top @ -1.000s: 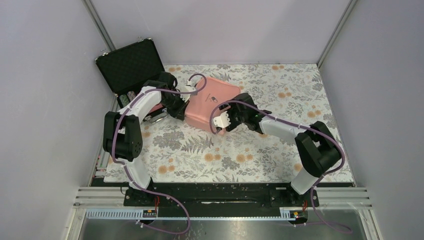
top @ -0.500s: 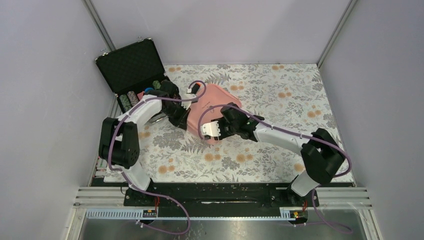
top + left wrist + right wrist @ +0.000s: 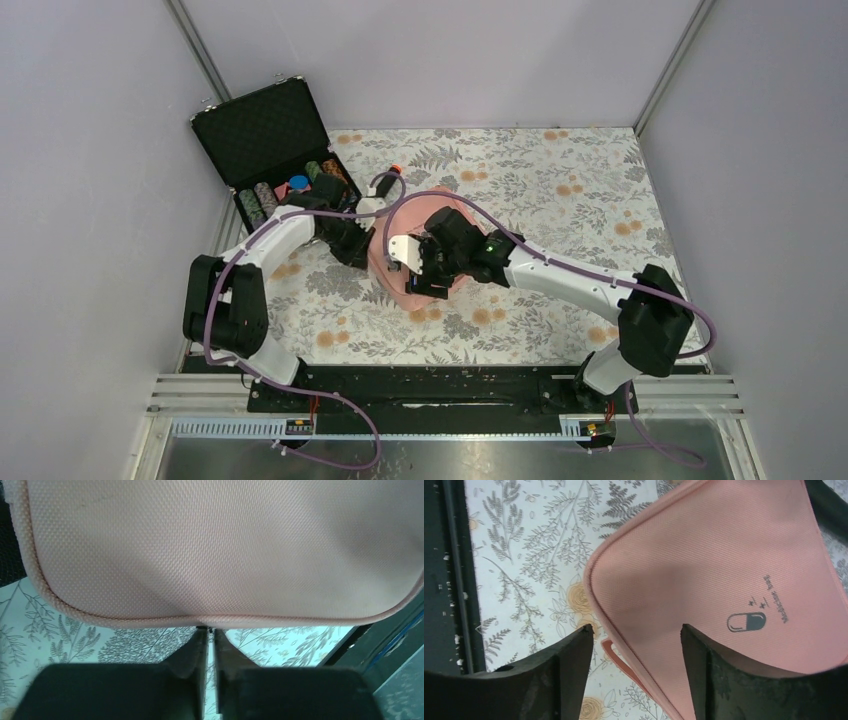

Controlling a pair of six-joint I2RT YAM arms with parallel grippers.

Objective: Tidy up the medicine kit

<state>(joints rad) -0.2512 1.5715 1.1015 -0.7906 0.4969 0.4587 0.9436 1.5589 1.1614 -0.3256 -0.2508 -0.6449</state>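
The medicine kit (image 3: 380, 262), a closed pink pouch, lies left of the mat's centre, largely covered by my right arm. Its pill logo (image 3: 746, 622) faces the right wrist camera. My left gripper (image 3: 358, 240) is at the pouch's left side. In the left wrist view its jaws (image 3: 210, 628) are just opening, tips at the pouch's piped edge (image 3: 150, 619). My right gripper (image 3: 636, 630) hovers open over the pouch, its jaws straddling a rounded corner. One fingertip (image 3: 586, 632) is over the mat, the other over the pink lid. An orange pull loop (image 3: 611, 652) shows under that corner.
An open black hard case (image 3: 262, 128) with poker chips (image 3: 290, 188) stands at the back left, close to my left arm. A small red-tipped item (image 3: 396, 168) lies on the floral mat (image 3: 560, 190) behind the pouch. Grey walls enclose the mat.
The pouch has slid toward the near left with my left gripper at its edge. My right gripper followed and now sits above it. The chips in the case have come into view.
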